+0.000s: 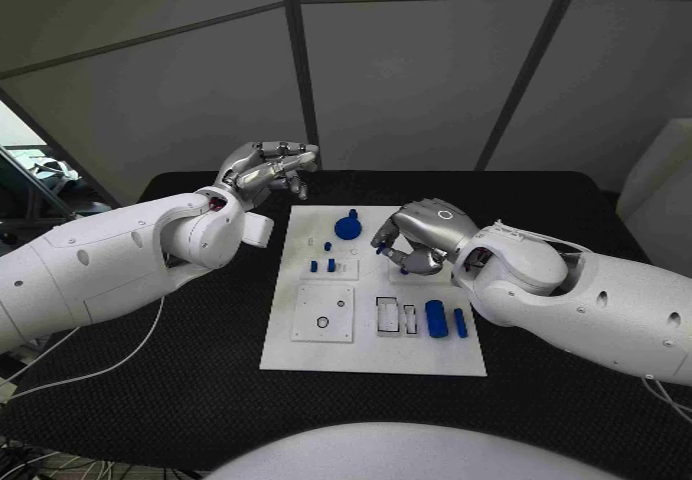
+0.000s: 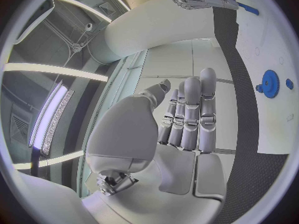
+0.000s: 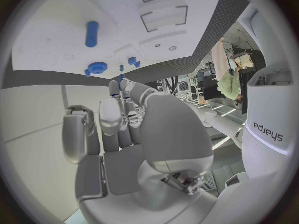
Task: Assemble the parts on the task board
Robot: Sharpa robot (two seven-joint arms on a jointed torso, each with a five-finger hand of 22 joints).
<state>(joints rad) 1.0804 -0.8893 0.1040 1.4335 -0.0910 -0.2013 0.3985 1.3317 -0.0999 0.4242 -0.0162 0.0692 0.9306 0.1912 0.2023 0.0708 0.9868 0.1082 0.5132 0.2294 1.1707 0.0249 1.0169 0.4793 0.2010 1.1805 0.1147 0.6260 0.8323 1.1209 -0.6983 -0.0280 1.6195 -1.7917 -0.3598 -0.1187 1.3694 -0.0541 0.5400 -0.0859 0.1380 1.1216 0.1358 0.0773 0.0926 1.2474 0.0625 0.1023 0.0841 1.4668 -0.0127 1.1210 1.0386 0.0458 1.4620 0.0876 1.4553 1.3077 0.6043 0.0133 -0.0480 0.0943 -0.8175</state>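
- Two robot hands hovered over the table: left robot hand (image 1: 267,168) upper left, fingers apart, empty.
- Right robot hand (image 1: 418,236) pinched a small blue part (image 1: 384,249) above the task board (image 1: 375,350).

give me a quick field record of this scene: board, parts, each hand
board: white board mid-table on the black table
parts: blue gear at the far end; two small pegs mid-board; two blue bars near the right edge
left hand: left hand raised beyond the board's far left corner, holds nothing
right hand: right hand over the board's far right part, fingers curled; a small blue piece shows at its fingertips, a hold is unclear
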